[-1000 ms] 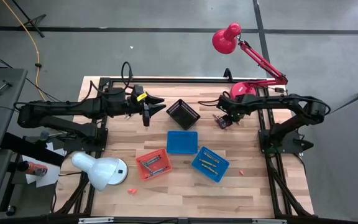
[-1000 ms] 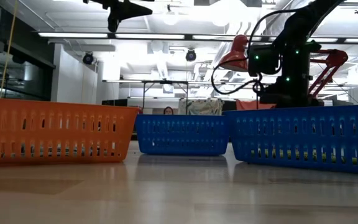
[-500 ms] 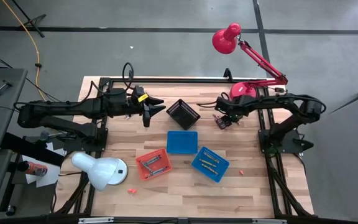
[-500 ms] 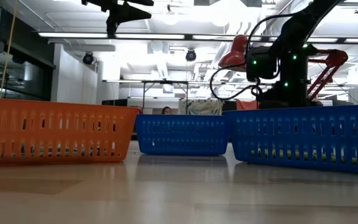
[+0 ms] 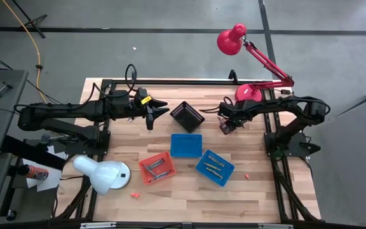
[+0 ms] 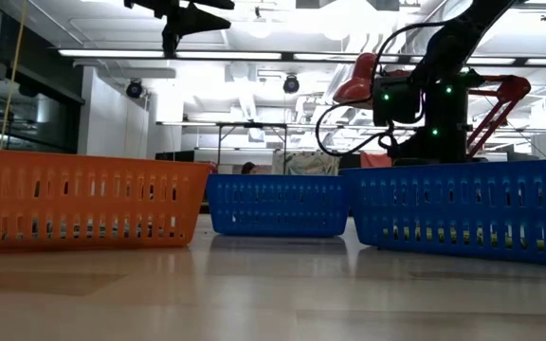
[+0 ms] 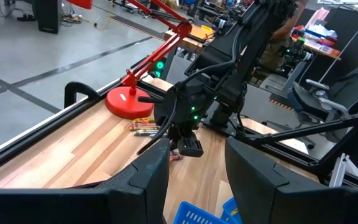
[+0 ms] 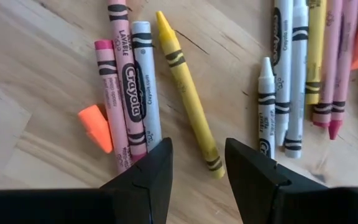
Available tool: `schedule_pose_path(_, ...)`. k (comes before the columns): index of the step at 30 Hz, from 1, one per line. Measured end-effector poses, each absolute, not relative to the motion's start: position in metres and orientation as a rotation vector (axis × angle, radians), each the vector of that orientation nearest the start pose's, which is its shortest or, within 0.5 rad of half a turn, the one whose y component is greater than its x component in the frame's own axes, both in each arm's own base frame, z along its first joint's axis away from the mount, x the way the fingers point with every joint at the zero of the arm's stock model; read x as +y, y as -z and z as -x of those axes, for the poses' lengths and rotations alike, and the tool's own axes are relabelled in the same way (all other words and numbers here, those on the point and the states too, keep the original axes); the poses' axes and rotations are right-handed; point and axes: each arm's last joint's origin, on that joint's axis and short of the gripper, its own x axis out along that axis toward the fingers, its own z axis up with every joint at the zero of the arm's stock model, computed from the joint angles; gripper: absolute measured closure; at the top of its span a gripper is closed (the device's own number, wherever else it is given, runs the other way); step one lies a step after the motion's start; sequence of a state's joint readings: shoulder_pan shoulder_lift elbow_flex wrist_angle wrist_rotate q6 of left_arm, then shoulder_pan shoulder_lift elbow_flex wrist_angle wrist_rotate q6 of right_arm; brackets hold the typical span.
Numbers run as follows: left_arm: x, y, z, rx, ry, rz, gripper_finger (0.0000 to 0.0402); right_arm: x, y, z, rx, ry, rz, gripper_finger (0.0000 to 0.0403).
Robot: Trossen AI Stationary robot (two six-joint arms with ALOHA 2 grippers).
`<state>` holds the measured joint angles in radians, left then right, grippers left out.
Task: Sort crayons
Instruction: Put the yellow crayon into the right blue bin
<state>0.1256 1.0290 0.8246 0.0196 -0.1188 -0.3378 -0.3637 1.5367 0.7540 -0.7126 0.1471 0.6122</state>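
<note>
Close up, right gripper jaws apart, empty, over loose crayons on table near red lamp base. Pink crayon reads "Crayola", "LAVABLE". Farther off, left gripper jaws apart, empty, raised beside black basket. More crayons in red-orange basket, blue basket.

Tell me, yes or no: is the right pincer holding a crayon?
No. In the right wrist view the right pincer stands open and empty above the yellow crayon, which lies flat on the table.
</note>
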Motion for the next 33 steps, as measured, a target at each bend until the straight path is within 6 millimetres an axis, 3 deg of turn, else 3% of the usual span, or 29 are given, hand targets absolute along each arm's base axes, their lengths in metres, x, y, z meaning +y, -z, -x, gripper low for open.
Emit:
schedule_pose_path(9, 0.032, -0.321, -0.229, 0.142, -0.273, 0.336, 0.0257, -0.088, -0.128, -0.222, 1.405, 0.821, -0.618, 0.0268)
schedule_pose_path(12, 0.032, -0.321, -0.229, 0.142, -0.273, 0.336, 0.0257, -0.088, -0.128, -0.222, 1.411, 0.805, -0.612, 0.0301)
schedule_pose_path(16, 0.032, -0.321, -0.229, 0.142, -0.274, 0.336, 0.0257, -0.088, -0.127, -0.222, 1.423, 0.774, -0.593, 0.0378)
schedule_pose_path(19, 0.032, -0.321, -0.229, 0.138, -0.274, 0.336, 0.0257, -0.087, -0.13, -0.221, 1.418, 0.77, -0.584, 0.0388)
schedule_pose_path(23, 0.032, -0.322, -0.229, 0.134, -0.273, 0.336, 0.0257, -0.083, -0.147, -0.219, 1.393, 0.775, -0.542, 0.0396)
schedule_pose_path(29, 0.033, -0.322, -0.229, 0.133, -0.28, 0.335, 0.0257, -0.078, -0.194, -0.215, 1.268, 0.795, -0.486, 0.04)
schedule_pose_path(33, 0.033, -0.322, -0.229, 0.133, -0.281, 0.335, 0.0257, -0.072, -0.233, -0.215, 1.034, 0.773, -0.468, 0.0401)
